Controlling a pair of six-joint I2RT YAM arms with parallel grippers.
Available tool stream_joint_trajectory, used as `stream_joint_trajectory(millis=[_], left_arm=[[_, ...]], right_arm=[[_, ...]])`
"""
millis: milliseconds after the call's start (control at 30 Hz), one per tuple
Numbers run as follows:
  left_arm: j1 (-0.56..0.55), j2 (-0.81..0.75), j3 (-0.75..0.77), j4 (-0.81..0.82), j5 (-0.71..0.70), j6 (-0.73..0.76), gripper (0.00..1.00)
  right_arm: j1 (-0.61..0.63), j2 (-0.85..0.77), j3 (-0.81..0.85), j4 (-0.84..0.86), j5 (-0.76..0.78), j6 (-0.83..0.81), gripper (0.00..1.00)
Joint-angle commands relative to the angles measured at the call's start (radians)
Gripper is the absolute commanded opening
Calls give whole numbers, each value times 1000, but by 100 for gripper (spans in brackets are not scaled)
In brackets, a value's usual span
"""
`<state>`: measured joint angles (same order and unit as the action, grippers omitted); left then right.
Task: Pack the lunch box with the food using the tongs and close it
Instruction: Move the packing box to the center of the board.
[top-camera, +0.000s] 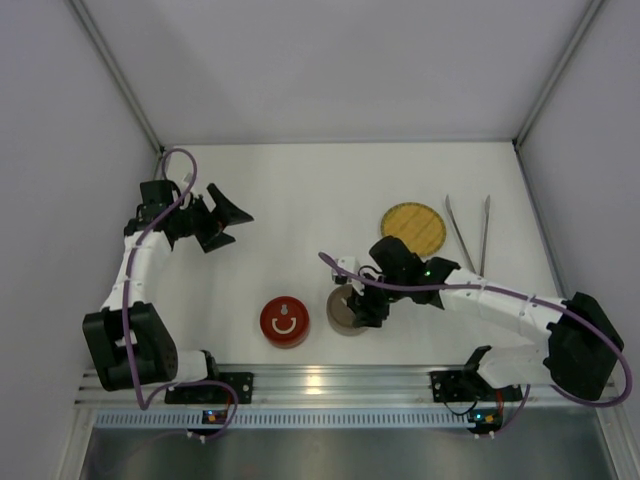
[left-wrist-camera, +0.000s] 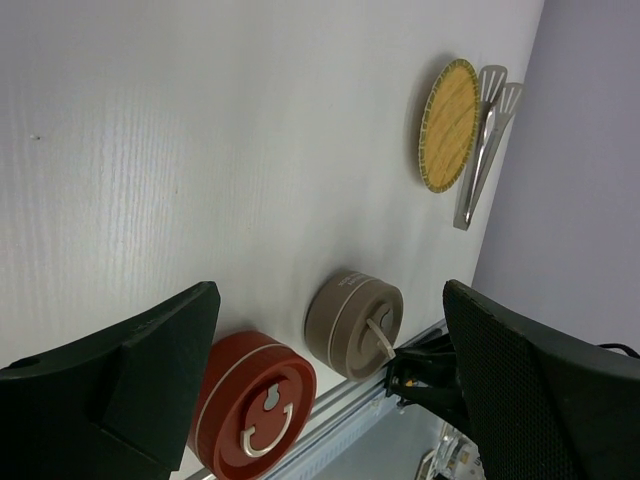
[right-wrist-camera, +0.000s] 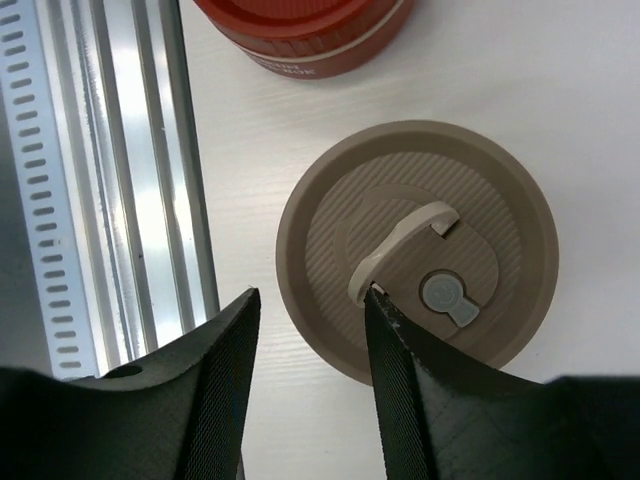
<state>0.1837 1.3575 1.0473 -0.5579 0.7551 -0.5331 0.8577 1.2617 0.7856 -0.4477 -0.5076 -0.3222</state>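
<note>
The lunch box shows as two round lidded tubs near the front edge, a tan one (top-camera: 343, 312) (left-wrist-camera: 352, 322) (right-wrist-camera: 450, 200) and a red one (top-camera: 285, 322) (left-wrist-camera: 250, 405) (right-wrist-camera: 300, 30). My right gripper (top-camera: 362, 306) (right-wrist-camera: 310, 295) is closing over the tan lid, one fingertip (right-wrist-camera: 385, 330) touching the end of its raised curved handle (right-wrist-camera: 395, 238). The silver tongs (top-camera: 468, 232) (left-wrist-camera: 485, 140) lie at the right beside the plate. My left gripper (top-camera: 236, 230) (left-wrist-camera: 328, 300) is wide open and holds nothing, far left above the table. No food is in view.
A round yellow woven plate (top-camera: 413, 228) (left-wrist-camera: 448, 125) lies bare at the back right, next to the tongs. An aluminium rail (top-camera: 320, 385) (right-wrist-camera: 120, 180) runs along the near edge, close to both tubs. White walls close in the table on three sides.
</note>
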Motion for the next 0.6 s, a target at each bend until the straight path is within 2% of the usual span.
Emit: stream_joint_trajectory(millis=[0, 167, 367, 533, 567], left_arm=[[2, -38, 37, -23, -11, 38, 98], [2, -49, 40, -22, -2, 44, 98], [2, -75, 51, -65, 3, 123, 98], [2, -98, 54, -91, -8, 150, 98], [2, -103, 54, -94, -8, 151, 98]], right_arm=[[23, -28, 83, -40, -78, -69, 44], [52, -5, 98, -52, -123, -89, 44], [57, -10, 80, -8, -103, -28, 43], [57, -12, 41, 29, -157, 6, 27], [57, -5, 44, 29, -167, 6, 27]])
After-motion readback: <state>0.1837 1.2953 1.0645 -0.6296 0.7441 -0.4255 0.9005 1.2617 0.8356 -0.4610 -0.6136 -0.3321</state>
